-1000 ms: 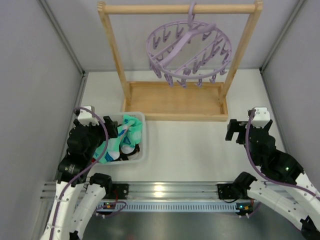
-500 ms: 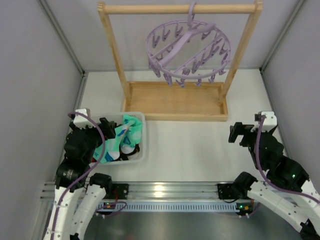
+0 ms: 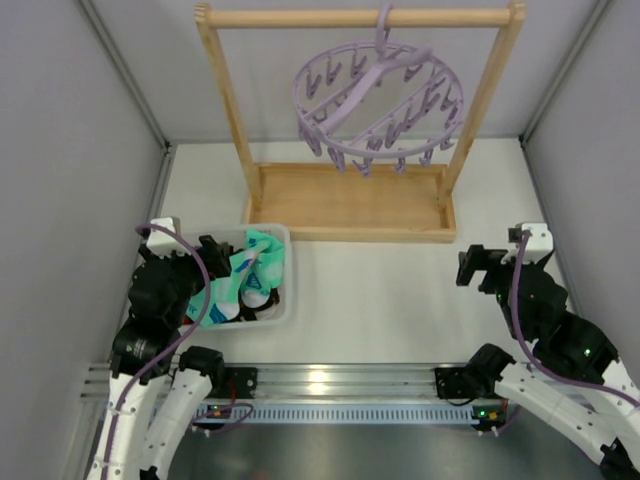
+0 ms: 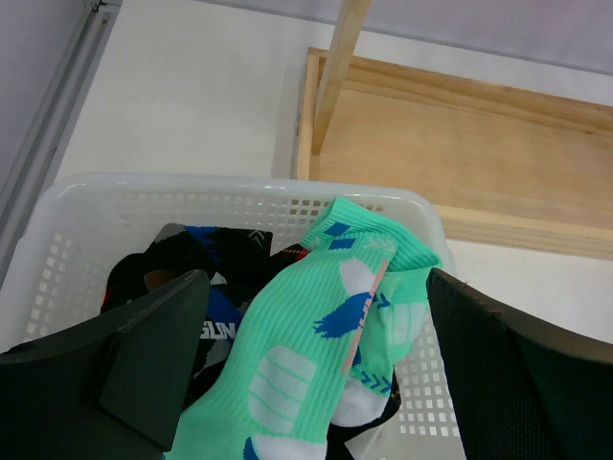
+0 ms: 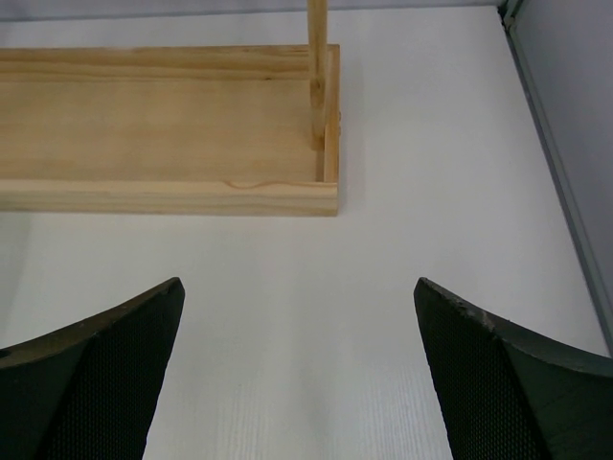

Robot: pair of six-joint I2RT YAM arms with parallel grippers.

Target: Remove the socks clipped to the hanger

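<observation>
The lavender hanger (image 3: 378, 100) hangs by its hook from the wooden rail, and its clips hold nothing. The socks lie in a white basket (image 3: 281, 300) at the left: teal-mint ones (image 3: 250, 270) on top, dark ones under them. In the left wrist view the teal-mint socks (image 4: 326, 335) lie over dark socks (image 4: 192, 278) in the basket (image 4: 115, 206). My left gripper (image 3: 218, 262) is open and empty high above the basket's left part. My right gripper (image 3: 478, 270) is open and empty over bare table at the right.
A wooden rail frame (image 3: 350, 205) with a tray base stands at the back centre; its base shows in the right wrist view (image 5: 163, 125). Grey walls close in left and right. A metal rail (image 3: 320, 385) runs along the near edge.
Between one second and half a second ago both arms drew back toward their bases and rose a little. Since half a second ago nothing has moved.
</observation>
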